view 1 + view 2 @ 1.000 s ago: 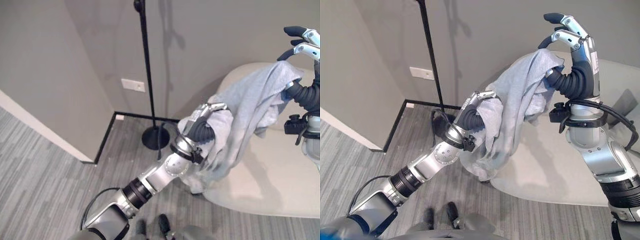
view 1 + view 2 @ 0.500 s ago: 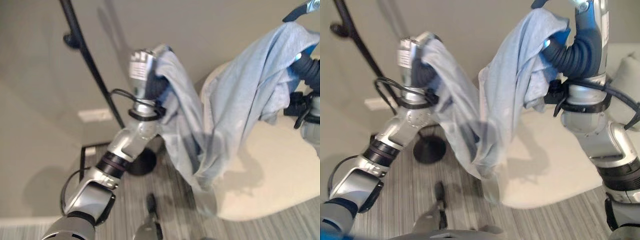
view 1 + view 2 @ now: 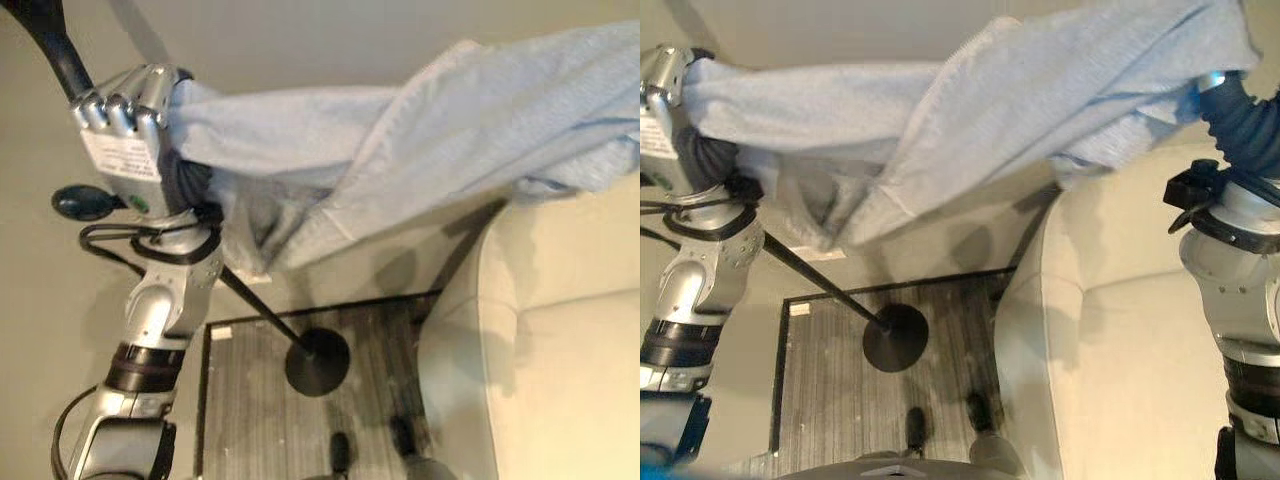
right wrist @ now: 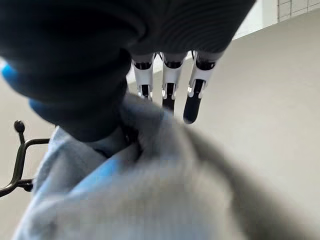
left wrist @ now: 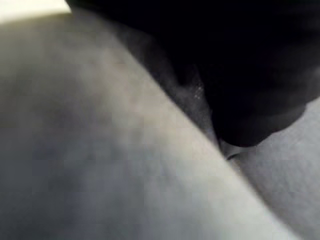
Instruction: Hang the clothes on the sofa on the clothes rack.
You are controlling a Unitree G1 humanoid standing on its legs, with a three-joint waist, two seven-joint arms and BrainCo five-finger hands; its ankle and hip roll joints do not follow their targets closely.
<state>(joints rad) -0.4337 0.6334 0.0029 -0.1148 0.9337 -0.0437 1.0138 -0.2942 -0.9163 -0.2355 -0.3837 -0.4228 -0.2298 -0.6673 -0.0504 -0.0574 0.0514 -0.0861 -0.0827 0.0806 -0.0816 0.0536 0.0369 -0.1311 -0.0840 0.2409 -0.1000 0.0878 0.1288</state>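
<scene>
A light blue garment (image 3: 420, 140) hangs stretched between my two raised hands, clear of the cream sofa (image 3: 560, 360). My left hand (image 3: 125, 125) is at the upper left with its fingers curled shut on one end of the cloth. It sits right beside the black rack pole (image 3: 255, 305) and a hook (image 3: 80, 202). My right hand (image 4: 170, 80) carries the other end, which is draped over its palm and thumb under straight fingers. In the right wrist view another rack hook (image 4: 19, 150) shows beyond the cloth. Cloth lies close over the left wrist view.
The rack's round black base (image 3: 318, 362) stands on grey striped carpet (image 3: 840, 400) in the wall corner, just left of the sofa's edge. A black line (image 3: 780, 370) borders that floor patch. A white wall plate (image 3: 825, 250) peeks out under the hanging cloth.
The camera has swung, so the whole picture shifted. Both arms rose and spread, pulling the garment from a hanging fold into a wide span. My left hand came up beside the rack's hook.
</scene>
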